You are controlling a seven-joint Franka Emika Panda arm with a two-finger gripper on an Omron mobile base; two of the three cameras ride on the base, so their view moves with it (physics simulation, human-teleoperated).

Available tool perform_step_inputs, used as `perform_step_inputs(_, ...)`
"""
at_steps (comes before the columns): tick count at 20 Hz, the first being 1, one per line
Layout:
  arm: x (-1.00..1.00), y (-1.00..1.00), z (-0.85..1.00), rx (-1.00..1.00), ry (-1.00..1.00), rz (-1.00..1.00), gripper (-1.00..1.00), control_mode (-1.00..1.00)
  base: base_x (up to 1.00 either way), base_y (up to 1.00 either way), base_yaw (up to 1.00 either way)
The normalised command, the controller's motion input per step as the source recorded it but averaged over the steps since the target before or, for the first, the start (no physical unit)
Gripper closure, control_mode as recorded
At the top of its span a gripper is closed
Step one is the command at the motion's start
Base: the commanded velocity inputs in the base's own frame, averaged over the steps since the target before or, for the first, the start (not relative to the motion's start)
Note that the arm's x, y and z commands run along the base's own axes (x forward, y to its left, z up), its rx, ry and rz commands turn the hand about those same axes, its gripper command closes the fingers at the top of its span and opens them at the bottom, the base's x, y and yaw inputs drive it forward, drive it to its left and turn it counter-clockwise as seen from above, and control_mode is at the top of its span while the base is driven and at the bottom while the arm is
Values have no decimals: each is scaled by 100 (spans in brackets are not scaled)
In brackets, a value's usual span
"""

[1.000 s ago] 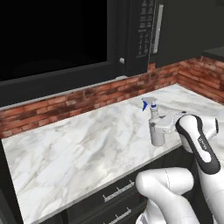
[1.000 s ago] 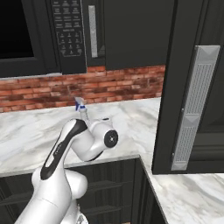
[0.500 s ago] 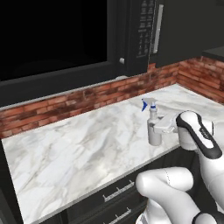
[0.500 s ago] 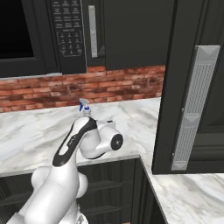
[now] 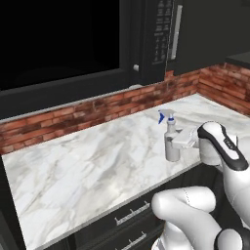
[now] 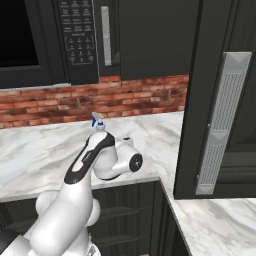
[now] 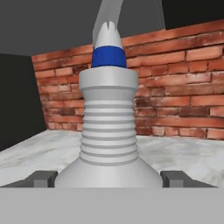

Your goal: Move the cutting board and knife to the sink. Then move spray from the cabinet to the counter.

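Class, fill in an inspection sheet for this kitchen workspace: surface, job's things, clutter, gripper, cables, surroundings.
Surface: white marble counter with grey veins, dark drawers below.
Job's things: pale grey spray bottle with blue nozzle upright on the counter near its front edge.
Clutter: nothing seen.
Gripper: gripper open, one finger on each side of the bottle's lower body.
Cables: nothing seen.
Surroundings: red brick backsplash, black microwave with buttons, open dark cabinet door.

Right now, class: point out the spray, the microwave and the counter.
spray (image 5: 171,145): left base view, bottle body.
microwave (image 6: 77,37): right base view, button panel.
counter (image 5: 88,166): left base view, bare marble.
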Motion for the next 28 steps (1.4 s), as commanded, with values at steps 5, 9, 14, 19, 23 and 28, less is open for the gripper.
perform_step_inputs(5, 8, 0, -8, 0, -5, 0, 100, -100, 0, 0, 0)
perform_step_inputs(9, 10, 0, -18, 0, -6, 0, 100, -100, 0, 0, 0)
perform_step_inputs(14, 15, -2, -18, 1, -1, 0, 100, -100, 0, 0, 0)
perform_step_inputs(19, 21, -4, -19, 1, 0, 0, 100, -100, 0, 0, 0)
perform_step_inputs(23, 23, -5, -17, 0, 0, 0, 100, -100, 0, 0, 0)
perform_step_inputs(28, 22, -8, -19, 0, -1, 0, 100, -100, 0, 0, 0)
